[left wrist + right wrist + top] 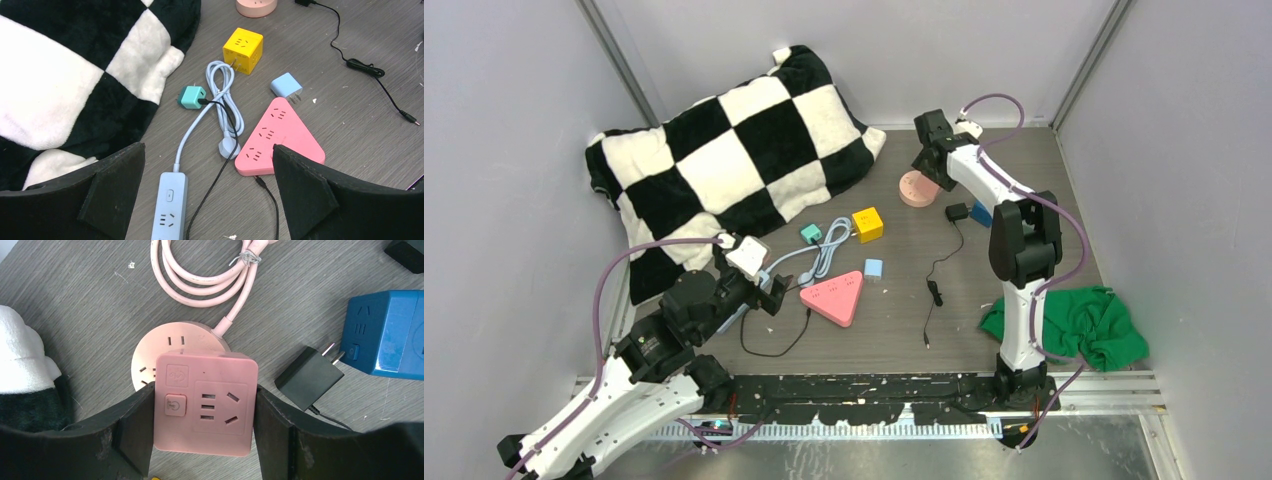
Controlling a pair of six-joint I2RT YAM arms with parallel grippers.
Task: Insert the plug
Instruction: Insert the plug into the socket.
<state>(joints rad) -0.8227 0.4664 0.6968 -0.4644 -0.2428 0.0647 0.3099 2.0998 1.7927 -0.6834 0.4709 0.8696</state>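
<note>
My right gripper (204, 420) is shut on a pink square adapter (205, 405), a finger on each side, its socket face and power button towards the camera. It is held just over the near edge of a round pink socket hub (170, 347) with a coiled pink cord (205, 275). In the top view this gripper (929, 160) is at the far centre, over the hub (918, 188). My left gripper (207, 185) is open and empty above a light blue power strip (170, 207), beside a pink triangular strip (280, 137).
A black charger plug (309, 377) and a blue cube socket (387, 332) lie right of the hub. A yellow cube (243, 49), a teal adapter (192, 96) and a light blue adapter (287, 86) lie mid-table. A checkered blanket (724, 160) fills the far left; a green cloth (1074, 325) lies near right.
</note>
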